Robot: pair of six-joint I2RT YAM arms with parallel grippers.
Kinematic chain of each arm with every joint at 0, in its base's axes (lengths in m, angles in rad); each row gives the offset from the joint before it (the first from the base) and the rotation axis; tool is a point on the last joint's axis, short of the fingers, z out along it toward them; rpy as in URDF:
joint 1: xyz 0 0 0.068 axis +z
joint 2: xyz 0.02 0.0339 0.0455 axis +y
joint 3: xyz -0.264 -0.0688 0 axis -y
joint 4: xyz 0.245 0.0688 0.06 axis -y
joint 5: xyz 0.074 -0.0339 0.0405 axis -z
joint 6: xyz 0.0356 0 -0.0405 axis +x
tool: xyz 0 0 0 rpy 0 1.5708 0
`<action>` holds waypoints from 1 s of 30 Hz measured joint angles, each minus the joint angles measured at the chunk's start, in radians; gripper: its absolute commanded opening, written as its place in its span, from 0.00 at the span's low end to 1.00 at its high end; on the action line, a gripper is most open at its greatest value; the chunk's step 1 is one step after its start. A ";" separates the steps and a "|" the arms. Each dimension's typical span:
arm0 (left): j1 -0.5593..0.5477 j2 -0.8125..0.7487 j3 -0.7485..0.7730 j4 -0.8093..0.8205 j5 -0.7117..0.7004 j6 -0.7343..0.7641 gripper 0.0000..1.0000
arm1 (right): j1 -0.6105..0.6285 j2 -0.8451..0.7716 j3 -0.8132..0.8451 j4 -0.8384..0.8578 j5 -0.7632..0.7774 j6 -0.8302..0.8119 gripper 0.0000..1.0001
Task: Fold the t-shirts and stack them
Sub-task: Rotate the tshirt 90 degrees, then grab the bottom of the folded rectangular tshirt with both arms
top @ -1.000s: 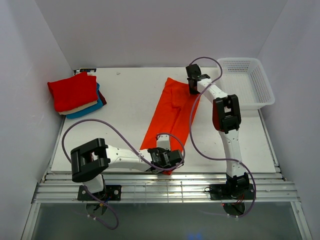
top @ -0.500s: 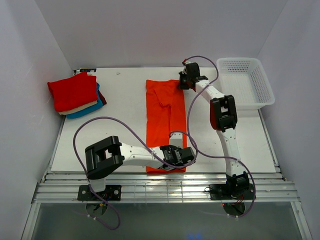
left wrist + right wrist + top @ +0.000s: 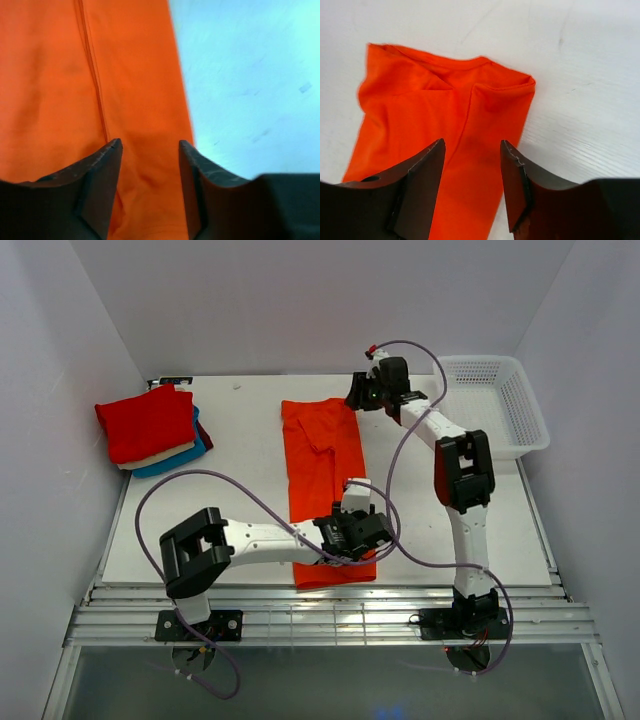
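The orange t-shirt [image 3: 325, 480] lies flat on the table as a long narrow strip running from the back to the front edge. My left gripper [image 3: 357, 530] hovers over its near right corner, jaws open, nothing between them; the cloth [image 3: 100, 75] shows below the fingers. My right gripper [image 3: 362, 398] is at the shirt's far right corner, also open and empty, with the collar end [image 3: 450, 95] just beyond its fingertips. A stack of folded t-shirts, red on top [image 3: 145, 422] over cream and teal-blue ones, sits at the back left.
A white mesh basket [image 3: 495, 405] stands at the back right of the table. White walls close in the table on three sides. The front table edge [image 3: 330, 590] lies just past the shirt's near end.
Both grippers held the orange shirt and dragged it left, straightening it from a slant to nearly straight. Both jaws have now opened and let go of the cloth.
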State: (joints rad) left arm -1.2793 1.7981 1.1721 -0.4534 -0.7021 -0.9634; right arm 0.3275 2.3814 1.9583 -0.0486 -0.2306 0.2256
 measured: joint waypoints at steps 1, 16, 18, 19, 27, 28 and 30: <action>0.003 -0.022 0.009 0.013 -0.030 0.036 0.67 | 0.000 -0.065 -0.047 -0.002 0.016 -0.018 0.59; 0.034 -0.574 -0.459 0.205 -0.042 0.181 0.71 | 0.317 -1.012 -0.956 -0.099 0.510 -0.038 0.59; 0.034 -0.671 -0.579 0.187 0.011 0.154 0.72 | 0.372 -1.019 -1.106 -0.179 0.549 0.017 0.59; 0.034 -0.732 -0.624 0.175 0.034 0.142 0.73 | 0.399 -1.030 -1.165 -0.233 0.568 0.047 0.59; 0.034 -0.994 -0.726 0.167 0.173 0.016 0.73 | 0.593 -1.243 -1.249 -0.414 0.687 0.279 0.59; 0.034 -0.989 -0.737 0.166 0.188 -0.003 0.72 | 0.616 -1.248 -1.249 -0.425 0.699 0.305 0.59; 0.034 -0.970 -0.760 0.154 0.213 -0.042 0.71 | 0.654 -1.246 -1.255 -0.439 0.710 0.353 0.59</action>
State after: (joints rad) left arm -1.2453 0.8280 0.4126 -0.2989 -0.4892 -1.0050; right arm 0.9817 1.1358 0.7033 -0.4873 0.4789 0.5785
